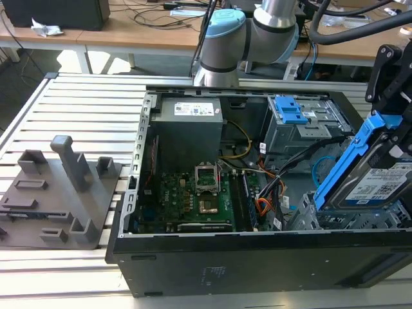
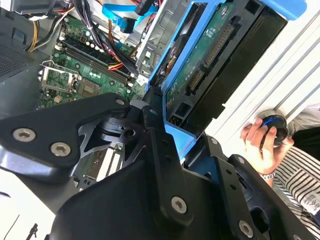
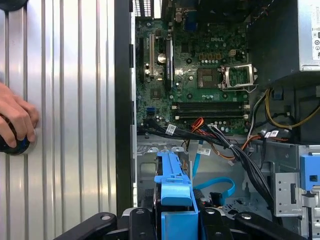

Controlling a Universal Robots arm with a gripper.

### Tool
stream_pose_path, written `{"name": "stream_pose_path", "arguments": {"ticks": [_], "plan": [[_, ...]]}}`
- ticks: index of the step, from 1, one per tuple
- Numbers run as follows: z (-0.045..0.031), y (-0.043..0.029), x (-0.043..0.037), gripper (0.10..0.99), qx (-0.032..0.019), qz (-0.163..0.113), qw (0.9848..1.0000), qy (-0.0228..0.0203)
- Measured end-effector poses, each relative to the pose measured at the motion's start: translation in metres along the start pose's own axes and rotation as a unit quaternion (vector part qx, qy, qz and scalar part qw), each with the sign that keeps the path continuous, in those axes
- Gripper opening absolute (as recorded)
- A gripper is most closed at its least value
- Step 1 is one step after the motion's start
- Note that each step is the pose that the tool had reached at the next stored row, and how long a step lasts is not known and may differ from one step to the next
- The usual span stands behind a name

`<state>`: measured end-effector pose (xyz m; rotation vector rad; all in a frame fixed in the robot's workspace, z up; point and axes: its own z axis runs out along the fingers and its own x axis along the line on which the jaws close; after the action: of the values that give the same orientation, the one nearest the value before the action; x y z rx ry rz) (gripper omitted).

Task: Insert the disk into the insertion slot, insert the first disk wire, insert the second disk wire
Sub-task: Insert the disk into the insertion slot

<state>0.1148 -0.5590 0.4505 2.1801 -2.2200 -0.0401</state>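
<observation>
Step in hand: the first of three, disk into slot. We judge it under way, with the disk not seated.
Claw (image 3: 177,221): closed on the blue frame of the disk, a finger on either side (plainest in the first wrist view).
Disk (image 1: 380,183): held up off the case floor and tilted steeply. Its lower end is down at the slot, at the exterior view's right end of the computer case (image 1: 193,257).
Slot (image 1: 335,220): a low grey perforated cage directly under the disk. We cannot tell whether frame and cage touch.
Connectors (image 2: 199,76): bare along the disk's edge in the second wrist view, with nothing plugged in. By our reading, neither wire step has begun.
Next move calls for: bringing the tilt down until the frame lies flat with the bay and squaring its sides to the cage walls. The push must then run straight along the bay (a skewed frame would likely jam on the sheet metal).
Bystander: a hand (image 3: 15,122) rests on a dark round knob on the slatted tabletop (image 1: 90,109), well apart from the case.
</observation>
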Motion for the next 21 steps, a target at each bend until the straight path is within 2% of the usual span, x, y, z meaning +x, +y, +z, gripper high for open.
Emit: {"name": "stream_pose_path", "arguments": {"ticks": [10, 21], "plan": [[0.0089, -0.0030, -0.0123, 0.369, 0.0000, -0.001, 1.0000, -0.0013], [0.0289, -0.0039, -0.0135, 0.369, 0.0000, -0.002, 1.0000, -0.0015]]}}
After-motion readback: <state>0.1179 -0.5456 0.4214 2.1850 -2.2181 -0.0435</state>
